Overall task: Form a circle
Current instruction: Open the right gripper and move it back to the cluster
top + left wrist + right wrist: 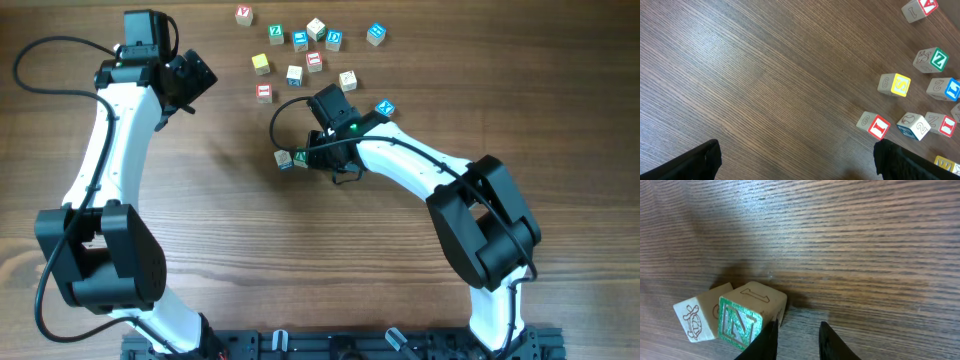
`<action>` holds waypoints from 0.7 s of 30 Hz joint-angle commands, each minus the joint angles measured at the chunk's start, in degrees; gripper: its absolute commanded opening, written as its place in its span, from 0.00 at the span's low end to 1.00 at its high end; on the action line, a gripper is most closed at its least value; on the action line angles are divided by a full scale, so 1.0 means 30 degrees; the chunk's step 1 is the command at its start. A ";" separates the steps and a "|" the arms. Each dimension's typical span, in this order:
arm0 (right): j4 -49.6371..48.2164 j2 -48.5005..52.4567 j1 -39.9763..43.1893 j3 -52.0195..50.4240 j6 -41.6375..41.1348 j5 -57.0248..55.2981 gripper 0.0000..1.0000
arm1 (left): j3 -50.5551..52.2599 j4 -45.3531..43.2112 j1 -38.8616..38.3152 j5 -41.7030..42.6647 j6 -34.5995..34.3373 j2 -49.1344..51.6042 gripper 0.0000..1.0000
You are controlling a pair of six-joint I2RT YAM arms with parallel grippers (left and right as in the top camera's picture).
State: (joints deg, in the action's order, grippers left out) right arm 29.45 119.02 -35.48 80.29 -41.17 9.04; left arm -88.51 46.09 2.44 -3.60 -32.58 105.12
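Overhead, we find the circle point(299, 157) is only two touching cubes on the bench point(230, 250), well apart from the loose scatter point(314, 62). Left wrist: left fingers point(700, 160) fully spread, empty. Right wrist: right fingers point(832, 342), narrowly parted and empty, sit beside the green "N" cube point(740, 322), presumably to nudge it.

Left arm point(110, 135) stretched toward twelve o'clock, left gripper point(197, 78) spread wide, right arm point(415, 165) angled toward ten o'clock, right gripper point(797, 341) narrowly parted

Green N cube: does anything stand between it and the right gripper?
Nothing visible does. The N cube lies right beside the right gripper, outside its jaws; the turtle cube sits on its far side.
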 commanded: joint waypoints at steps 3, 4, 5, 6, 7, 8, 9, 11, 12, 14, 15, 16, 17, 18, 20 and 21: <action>-0.0087 0.0350 -0.0153 -0.0146 -0.0335 0.0474 0.28 | -0.0182 -0.0051 0.0087 -0.0255 0.0284 -0.0109 1.00; -0.0080 0.0350 -0.0153 -0.0146 -0.0350 0.0488 0.28 | -0.0182 -0.0051 0.0087 -0.0255 0.0284 -0.0109 1.00; -0.0080 0.0350 -0.0153 -0.0146 -0.0342 0.0503 0.28 | -0.0182 -0.0051 0.0087 -0.0255 0.0284 -0.0109 1.00; -0.0073 0.0350 -0.0153 -0.0146 -0.0342 0.0568 0.28 | -0.0182 -0.0051 0.0087 -0.0255 0.0284 -0.0109 1.00; -0.0073 0.0350 -0.0182 -0.0146 -0.0342 0.0714 0.28 | -0.0182 -0.0058 0.0087 -0.0255 0.0284 -0.0109 1.00; -0.0066 0.0350 -0.0182 -0.0146 -0.0342 0.0765 0.28 | -0.0182 -0.0051 0.0087 -0.0255 0.0284 -0.0109 1.00; -0.0044 0.0350 -0.0182 -0.0146 -0.0342 0.0765 0.28 | -0.0182 -0.0058 0.0087 -0.0255 0.0284 -0.0109 1.00; 0.0007 0.0350 -0.0182 -0.0146 -0.0335 0.0743 0.28 | -0.0182 -0.0051 0.0087 -0.0255 0.0284 -0.0109 1.00; 0.0087 0.0350 -0.0182 -0.0146 -0.0321 0.0619 0.28 | -0.0182 -0.0051 0.0087 -0.0255 0.0284 -0.0109 1.00; 0.0328 0.0328 -0.0073 -0.0138 -0.0233 0.0066 0.28 | -0.0182 -0.0051 0.0087 -0.0255 0.0284 -0.0109 1.00; 0.0503 0.0240 0.0058 -0.0117 -0.0036 0.0051 0.28 | -0.0182 -0.0058 0.0087 -0.0255 0.0284 -0.0109 1.00; 0.0729 0.0044 0.0299 -0.0015 0.0517 0.0444 0.27 | -0.0182 -0.0051 0.0087 -0.0255 0.0284 -0.0109 1.00; 0.1093 -0.0219 0.0532 0.0189 0.0801 0.0532 0.25 | -0.0182 -0.0051 0.0087 -0.0255 0.0284 -0.0109 1.00; 0.1661 -0.0597 0.0860 0.0568 0.0998 0.0459 0.25 | -0.0182 -0.0051 0.0087 -0.0255 0.0284 -0.0109 1.00; 0.2688 -0.1494 0.1617 0.1741 0.2215 0.0466 0.20 | -0.0182 -0.0051 0.0087 -0.0248 0.0284 -0.0109 1.00; 0.3330 -0.2004 0.2062 0.2608 0.2922 0.0459 0.12 | -0.0182 -0.0051 0.0087 -0.0255 0.0284 -0.0109 1.00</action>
State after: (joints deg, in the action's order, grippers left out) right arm 36.88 118.74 -32.97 81.52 -38.48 10.50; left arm -88.51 46.09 2.44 -3.60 -32.60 105.12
